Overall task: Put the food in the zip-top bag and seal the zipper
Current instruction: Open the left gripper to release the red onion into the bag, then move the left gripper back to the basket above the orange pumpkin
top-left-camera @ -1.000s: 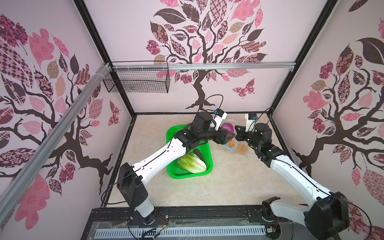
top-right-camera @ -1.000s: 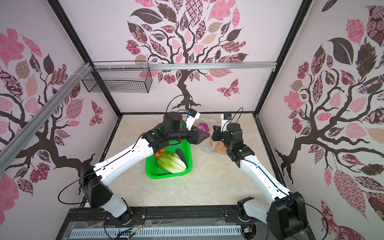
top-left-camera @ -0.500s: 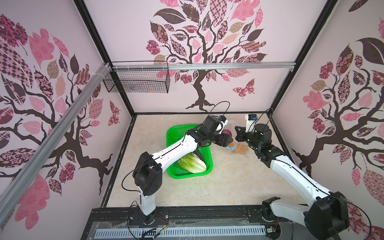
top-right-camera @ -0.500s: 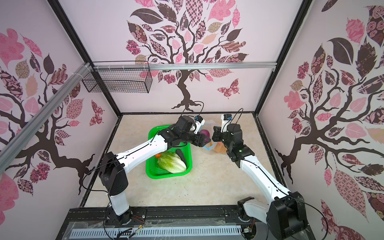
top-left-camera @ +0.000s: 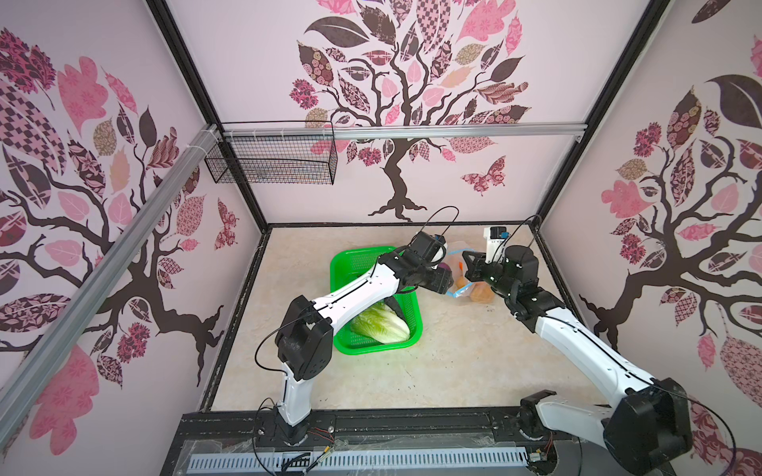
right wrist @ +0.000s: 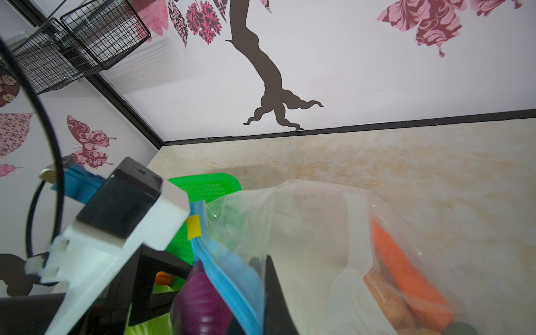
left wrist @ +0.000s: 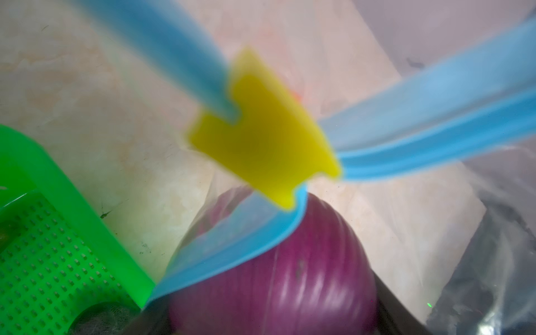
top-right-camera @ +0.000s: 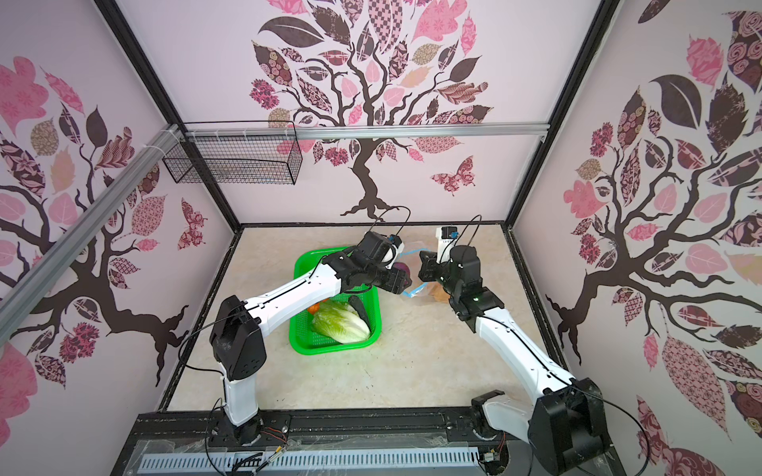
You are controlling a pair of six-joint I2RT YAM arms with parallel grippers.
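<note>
The clear zip-top bag lies right of the green basket, with a carrot and a potato inside. Its blue zipper gapes open, the yellow tab at one end. My left gripper is shut on the purple onion, which sits at the bag's mouth under the blue strip. My right gripper is shut on the bag's mouth edge and holds it up. A cabbage, a dark piece and a small orange pumpkin stay in the basket.
A black wire basket hangs on the back wall at the left. Walls close in the table on three sides, and the bag lies near the back right corner. A black rail runs along the table's front edge.
My left arm has moved down, lowering the onion at the bag's mouth. The right gripper has kept its place on the bag.
</note>
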